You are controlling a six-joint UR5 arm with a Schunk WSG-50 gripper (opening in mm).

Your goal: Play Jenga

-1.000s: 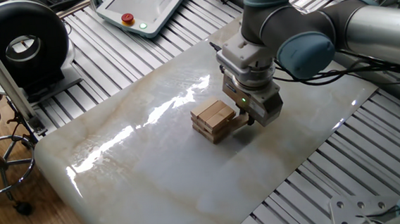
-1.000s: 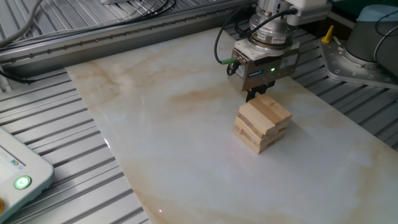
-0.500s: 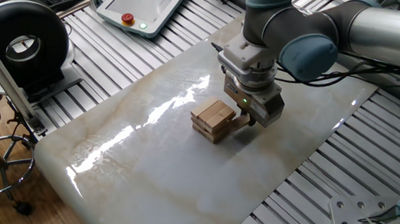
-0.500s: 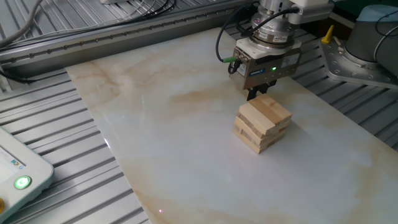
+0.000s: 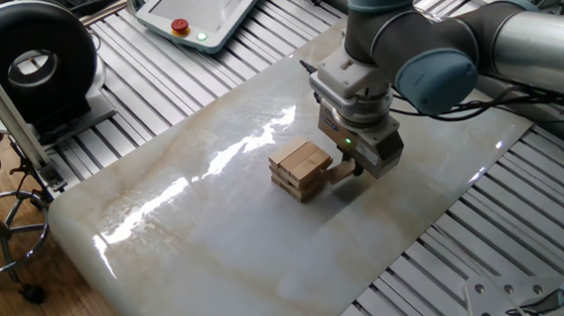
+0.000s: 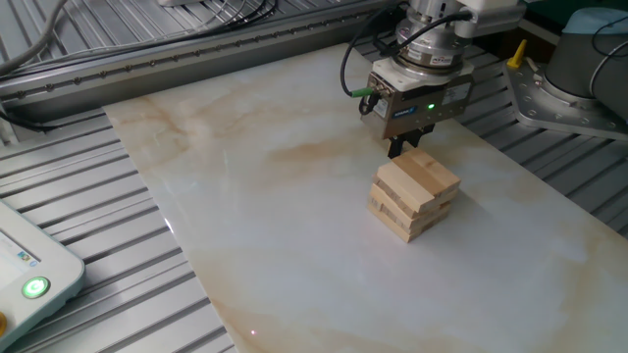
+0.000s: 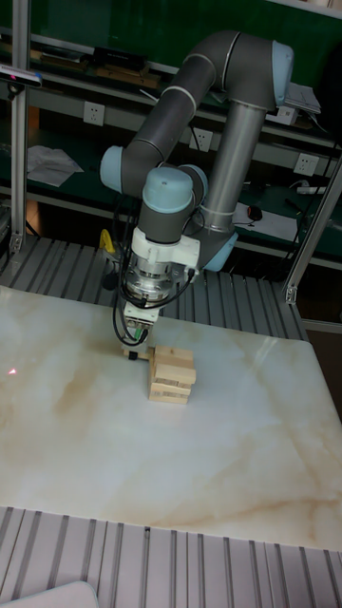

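- Over the last second the gripper (image 5: 347, 167) has crept slightly away from the tower (image 5: 301, 169) — in one fixed view it now sits a touch further off than a second ago, while the stack has not stirred.
- A slim loose block (image 5: 340, 170) juts from the tower's side toward the gripper and seems pinched between the fingers — likely a pull-out well under way.
- The tower is low, pale tan, laid in crosswise layers, top blocks square, standing on the marble table (image 5: 198, 234) right beside the gripper.
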